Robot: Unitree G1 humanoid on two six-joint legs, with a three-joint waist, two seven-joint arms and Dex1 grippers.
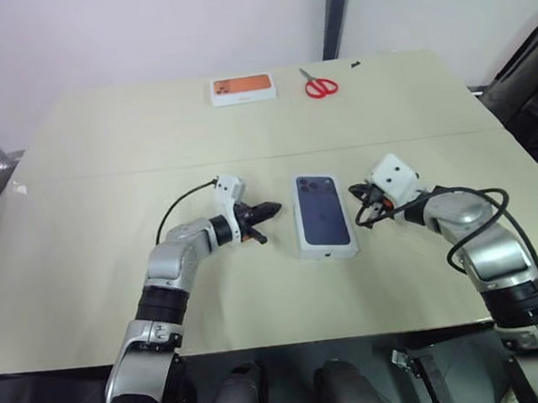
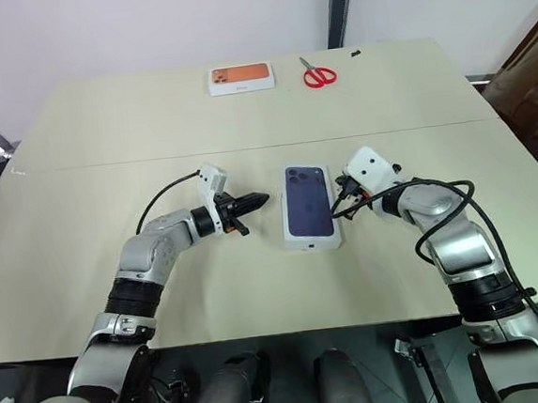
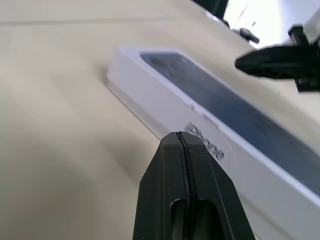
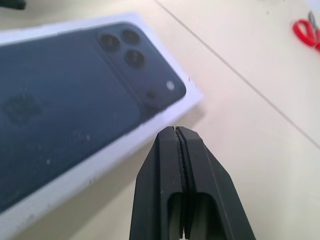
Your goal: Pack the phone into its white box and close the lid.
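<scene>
Between grippers, mid-table: white box [image 1: 324, 217], lid on, navy phone print up. Left gripper [image 1: 268, 208] and right gripper [image 1: 361, 205] flank it, fingers together, holding nothing. Judgement: packing done; next, back arms off.

white box with a navy phone print [image 1: 324, 215]: 1 | orange-printed box [image 1: 242, 89]: 1 | red scissors [image 1: 318, 85]: 1 | table [image 1: 83, 227]: 1

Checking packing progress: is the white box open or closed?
Closed: the white box shows a printed lid top, side lettering in the left wrist view, and no separate lid nearby.
</scene>
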